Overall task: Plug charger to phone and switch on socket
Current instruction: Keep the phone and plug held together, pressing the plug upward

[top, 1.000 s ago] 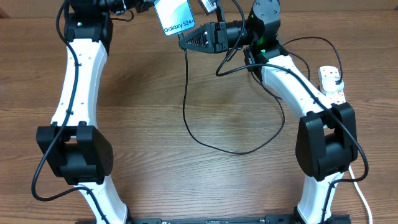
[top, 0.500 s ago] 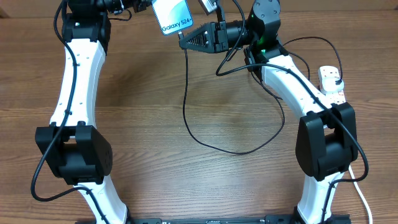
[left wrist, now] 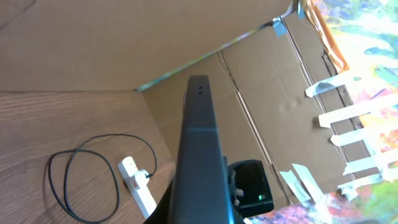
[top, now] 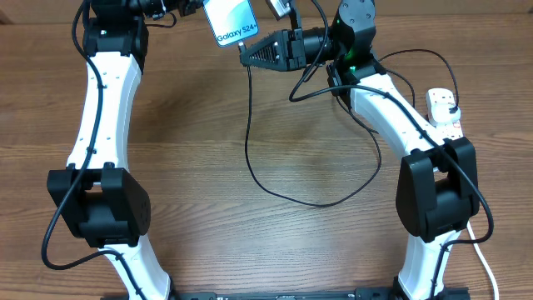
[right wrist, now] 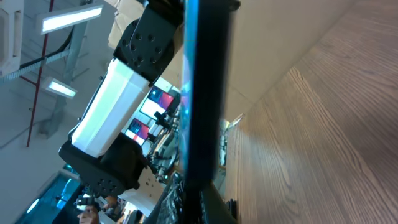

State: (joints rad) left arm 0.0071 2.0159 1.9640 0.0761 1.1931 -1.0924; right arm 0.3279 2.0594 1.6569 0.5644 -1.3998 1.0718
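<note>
The phone (top: pixel 232 22), its light blue screen reading "Galaxy S24", is held above the table's far edge, with my left gripper (top: pixel 202 7) shut on its upper end. My right gripper (top: pixel 247 53) is shut on the charger's plug tip, right at the phone's lower edge. The thin black charger cable (top: pixel 250 142) hangs from there, loops over the table and runs to the white socket (top: pixel 445 113) at the far right. The left wrist view shows the phone (left wrist: pixel 199 149) edge-on as a dark bar, with the socket (left wrist: pixel 138 186) beyond. The right wrist view shows the phone (right wrist: pixel 205 87) edge-on too.
Cardboard walls (left wrist: pixel 273 106) stand behind the table. The right arm's black wrist (top: pixel 354 25) sits at the far edge beside the phone. A white cord (top: pixel 483 258) runs from the socket along the right edge. The left arm's white link (right wrist: pixel 115 106) shows beyond the phone.
</note>
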